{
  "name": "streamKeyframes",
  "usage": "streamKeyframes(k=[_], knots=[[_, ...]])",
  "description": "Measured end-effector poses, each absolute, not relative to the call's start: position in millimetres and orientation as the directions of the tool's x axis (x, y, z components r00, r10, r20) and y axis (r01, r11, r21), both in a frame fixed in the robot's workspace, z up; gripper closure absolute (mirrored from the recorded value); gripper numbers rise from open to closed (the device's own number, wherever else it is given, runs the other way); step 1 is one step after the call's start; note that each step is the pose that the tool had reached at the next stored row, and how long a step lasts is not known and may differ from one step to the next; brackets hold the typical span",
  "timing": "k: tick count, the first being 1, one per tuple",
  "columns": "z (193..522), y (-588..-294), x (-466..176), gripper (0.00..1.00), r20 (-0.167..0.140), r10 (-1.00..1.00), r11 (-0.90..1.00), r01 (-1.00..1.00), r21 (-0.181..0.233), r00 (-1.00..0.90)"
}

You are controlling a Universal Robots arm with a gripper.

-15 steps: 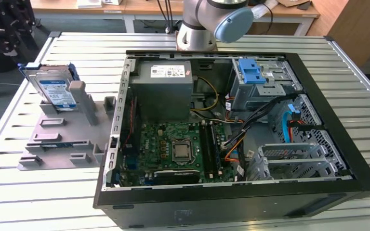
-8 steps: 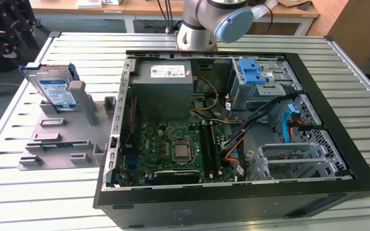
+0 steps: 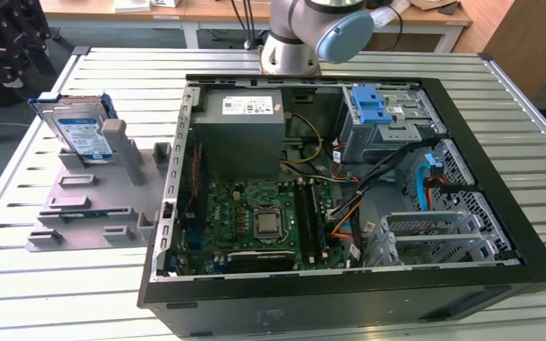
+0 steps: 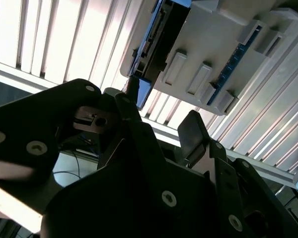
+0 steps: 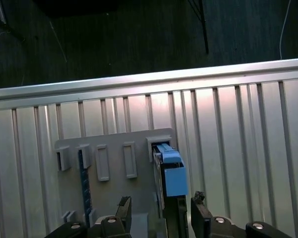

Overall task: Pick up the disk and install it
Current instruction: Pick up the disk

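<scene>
The disk [image 3: 82, 131] stands on edge in a grey holder [image 3: 93, 206] on the slatted table, at the exterior view's left. It is silver with a blue-and-white label and a blue carrier. In the first wrist view I look down on the disk's blue top edge [image 5: 169, 171]. My gripper [image 5: 161, 208] is open above it, one dark finger [image 5: 123, 207] on each side of the disk's line and not touching it. The second wrist view shows the gripper [image 4: 161, 111] open too, near the disk's dark end [image 4: 149, 44] and the holder [image 4: 213, 59].
An open computer case [image 3: 168, 213] lies to the right of the holder, with a grey power-supply box [image 3: 244, 131], a motherboard [image 3: 264, 220], a metal drive cage with a blue latch [image 3: 368, 106] and loose cables. The table edge [image 5: 139, 82] runs just beyond the holder.
</scene>
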State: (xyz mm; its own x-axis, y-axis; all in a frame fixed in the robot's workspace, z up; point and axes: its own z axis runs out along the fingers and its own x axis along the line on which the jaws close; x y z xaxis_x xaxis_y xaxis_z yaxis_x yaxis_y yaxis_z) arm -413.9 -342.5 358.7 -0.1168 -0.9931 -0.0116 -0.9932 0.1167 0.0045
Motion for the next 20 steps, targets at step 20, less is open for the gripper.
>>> streamKeyframes(k=[20], knots=[[348.7,-339.6,-415.6,0.41,-0.012,-0.993,0.117,-0.993,0.004,-0.117]])
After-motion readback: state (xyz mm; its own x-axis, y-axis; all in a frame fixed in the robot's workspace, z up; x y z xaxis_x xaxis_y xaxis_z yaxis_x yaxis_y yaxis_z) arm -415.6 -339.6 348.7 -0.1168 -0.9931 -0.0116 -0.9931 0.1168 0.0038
